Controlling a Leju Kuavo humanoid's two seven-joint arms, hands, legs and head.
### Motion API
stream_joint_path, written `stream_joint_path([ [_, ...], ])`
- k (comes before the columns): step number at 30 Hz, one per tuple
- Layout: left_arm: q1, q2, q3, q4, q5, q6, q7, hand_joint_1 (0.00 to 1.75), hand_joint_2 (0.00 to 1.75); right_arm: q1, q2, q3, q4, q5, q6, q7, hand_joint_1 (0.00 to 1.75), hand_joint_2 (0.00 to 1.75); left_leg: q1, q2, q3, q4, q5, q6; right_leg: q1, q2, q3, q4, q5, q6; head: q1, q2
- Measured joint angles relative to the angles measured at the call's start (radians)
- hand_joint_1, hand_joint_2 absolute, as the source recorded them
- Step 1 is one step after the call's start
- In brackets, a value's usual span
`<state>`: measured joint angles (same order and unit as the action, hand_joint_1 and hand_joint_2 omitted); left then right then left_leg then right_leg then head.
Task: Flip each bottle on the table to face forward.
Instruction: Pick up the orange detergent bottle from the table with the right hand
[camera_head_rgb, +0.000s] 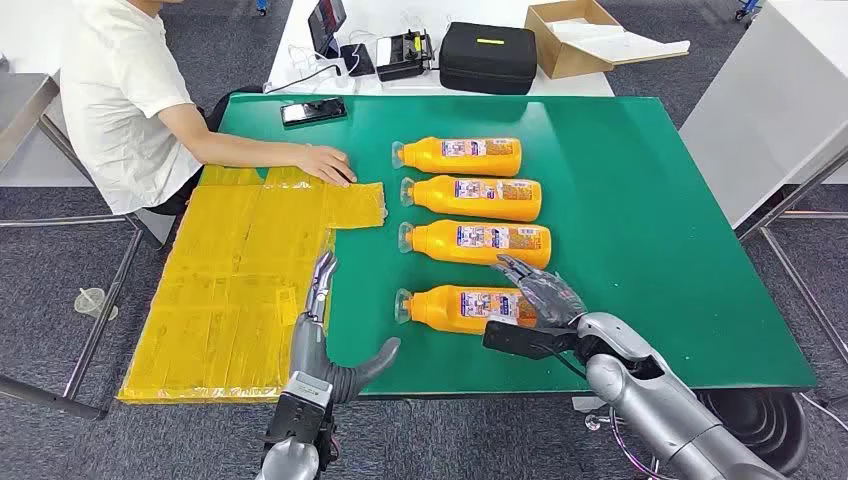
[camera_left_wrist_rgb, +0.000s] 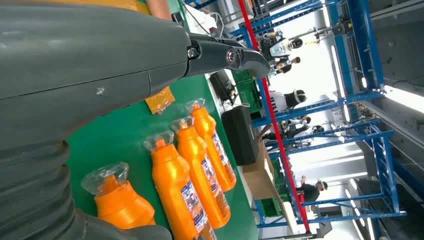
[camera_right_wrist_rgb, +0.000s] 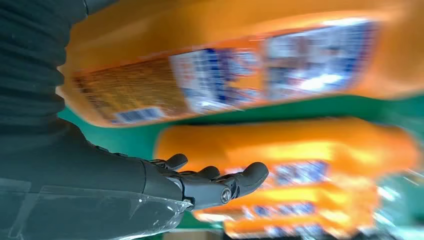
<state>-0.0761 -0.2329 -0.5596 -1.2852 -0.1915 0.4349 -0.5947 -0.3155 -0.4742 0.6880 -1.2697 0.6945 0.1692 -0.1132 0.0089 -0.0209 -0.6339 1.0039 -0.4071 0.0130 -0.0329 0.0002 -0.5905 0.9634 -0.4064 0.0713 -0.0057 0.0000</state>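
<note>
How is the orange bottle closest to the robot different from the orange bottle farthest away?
The nearest orange plastic bottle has the robot's right hand over its base end; the farthest orange plastic bottle lies untouched. The nearest one is closest to the green table's front edge, while the farthest heads the row beside a person's hand. Both lie on their sides, clear caps pointing left, labels up.

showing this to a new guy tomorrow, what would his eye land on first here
Four orange bottles lie on their sides in a neat column in the middle of the green table, caps toward the robot's left. The right hand hovers open at the base end of the nearest bottle. A large yellow sheet covers the table's left side, with a person's hand resting on its far edge.
</note>
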Motion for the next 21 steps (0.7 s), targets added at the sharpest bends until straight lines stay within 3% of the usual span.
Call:
stream_joint_path([
  [11, 0.0, 0.001, -0.006, 0.0, 0.002, 0.0, 0.009, 0.0, 1.75, -0.014, -0.03, 0.037, 0.051, 0.026, -0.002, 0.049, 0.02, 1.75, 0.0, 0.0, 0.0, 0.0, 0.0, 0.0, 0.0, 0.0, 0.0, 0.0, 0.0, 0.0, 0.0, 0.0],
  [15, -0.001, 0.001, -0.008, 0.001, 0.011, 0.0, 0.01, 0.0, 1.75, -0.017, -0.025, 0.046, 0.087, -0.006, 0.01, 0.039, 1.72, 1.75, 0.0, 0.0, 0.0, 0.0, 0.0, 0.0, 0.0, 0.0, 0.0, 0.0, 0.0, 0.0, 0.0, 0.0],
  [21, -0.008, 0.002, -0.018, 0.01, 0.031, 0.0, 0.006, 0.0, 1.75, -0.023, -0.01, 0.047, 0.15, -0.044, 0.008, 0.003, 1.75, 1.75, 0.0, 0.001, 0.003, 0.0, 0.0, 0.0, 0.0, 0.001, 0.001, 0.0, 0.0, 0.0, 0.0, 0.0],
])
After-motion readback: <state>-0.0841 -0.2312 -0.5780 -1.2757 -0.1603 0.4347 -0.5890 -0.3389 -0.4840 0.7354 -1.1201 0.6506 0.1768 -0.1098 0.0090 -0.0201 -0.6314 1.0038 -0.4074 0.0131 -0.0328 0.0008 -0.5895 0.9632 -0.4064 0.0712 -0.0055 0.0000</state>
